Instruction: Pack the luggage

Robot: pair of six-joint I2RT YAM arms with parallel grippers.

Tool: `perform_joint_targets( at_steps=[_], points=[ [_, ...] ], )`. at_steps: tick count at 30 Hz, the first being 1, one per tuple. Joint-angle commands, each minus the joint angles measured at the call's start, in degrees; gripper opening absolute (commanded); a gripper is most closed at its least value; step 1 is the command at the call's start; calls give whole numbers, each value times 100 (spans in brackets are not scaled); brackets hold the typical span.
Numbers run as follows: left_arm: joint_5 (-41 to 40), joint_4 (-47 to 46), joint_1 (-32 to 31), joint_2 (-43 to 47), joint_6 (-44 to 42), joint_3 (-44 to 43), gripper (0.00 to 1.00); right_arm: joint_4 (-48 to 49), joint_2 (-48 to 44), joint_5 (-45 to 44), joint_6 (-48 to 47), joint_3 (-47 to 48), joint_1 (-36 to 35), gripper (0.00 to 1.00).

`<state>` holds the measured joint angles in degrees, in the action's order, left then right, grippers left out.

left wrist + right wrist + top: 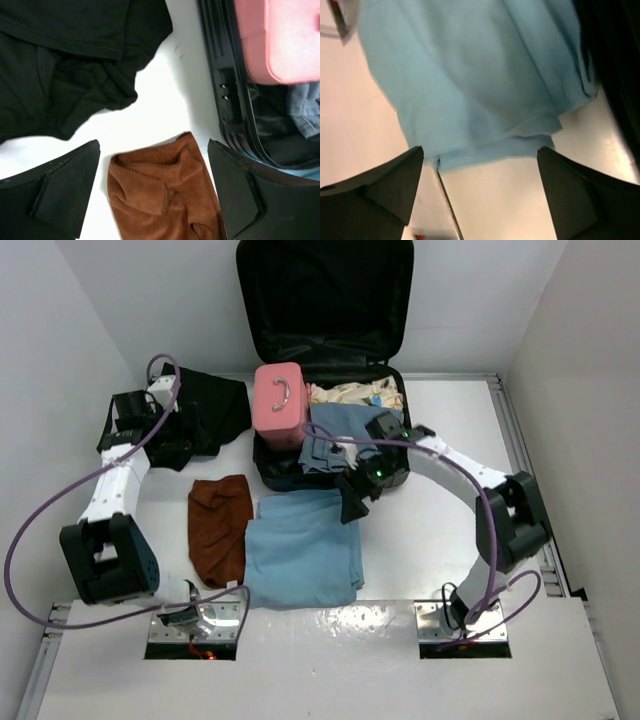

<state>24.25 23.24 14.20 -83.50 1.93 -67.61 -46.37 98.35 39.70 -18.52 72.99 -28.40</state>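
Far centre on the white bench point(330, 660), open black hard-shell suitcase point(325, 300), left hand point(153, 150) wide near brown cloth point(160, 200), right hand point(480, 152) wide over light-blue cloth point(470, 75)

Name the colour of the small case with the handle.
The case is pink; see top view.

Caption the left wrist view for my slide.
Open left pincer over brown cloth, black garment beyond, suitcase holding pink case alongside.
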Motion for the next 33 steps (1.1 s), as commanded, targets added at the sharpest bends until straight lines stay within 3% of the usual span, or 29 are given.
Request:
perform_joint_targets(
  at_steps=[1,5,6,8,9,16,22,27,33],
  points=[
    [37,-390,48,711,43,336,94,773,-655,292,1335,-1384,334,96],
    [36,-470,48,1107,44,758,95,2840,-1738,21,3166,-3145,502,99],
    [36,-470,48,1108,44,811,95,3888,-2192,-58,3545,-3673,511,99],
    [36,-470,48,1170,44,873,95,4511,-2398,-173,4020,-4428,494,99],
    [36,-470,48,1170,44,873,95,5219,-2529,-234,4162,-4556,485,99],
    [36,-470,101,1038,44,750,95,6998,-1637,-480,5216,-4883,415,99],
    [-17,-417,101,801,-8,504,96,7983,-809,-639,5272,-4522,414,99],
    [-17,-417,101,625,-9,451,96,8038,-255,229,4789,-4013,327,99],
    [-130,-417,101,519,-9,337,96,8056,316,503,4446,-3556,177,99]
  ],
)
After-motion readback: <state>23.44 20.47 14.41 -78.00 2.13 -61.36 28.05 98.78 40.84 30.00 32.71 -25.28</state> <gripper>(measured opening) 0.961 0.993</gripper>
